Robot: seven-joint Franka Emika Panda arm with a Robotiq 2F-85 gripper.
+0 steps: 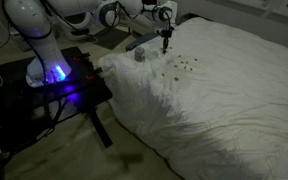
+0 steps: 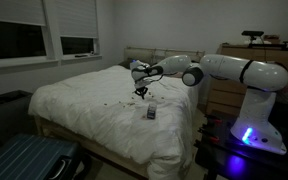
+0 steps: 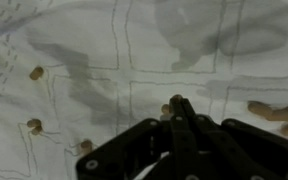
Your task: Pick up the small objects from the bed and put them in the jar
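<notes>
The bed (image 1: 229,105) has a wrinkled white cover and fills both exterior views (image 2: 89,112). Several small objects, tiny dark bits (image 1: 181,66), lie scattered on it (image 2: 121,101). The pale squat jar (image 1: 140,55) stands on the cover near the bed's edge (image 2: 151,113). My gripper (image 1: 165,45) points down over the cover, between the jar and the bits (image 2: 140,92). In the wrist view its fingers (image 3: 177,101) are shut together just above the cover. One brown bit (image 3: 166,110) shows right beside the tips, and I cannot tell if it is pinched. More bits (image 3: 36,72) lie to the left and a few to the right.
The robot's base with a blue light (image 1: 54,72) stands on a black side table (image 1: 79,95) beside the bed. A blue suitcase (image 2: 24,160) lies on the floor at the bed's foot. A wooden dresser (image 2: 222,75) stands behind the arm.
</notes>
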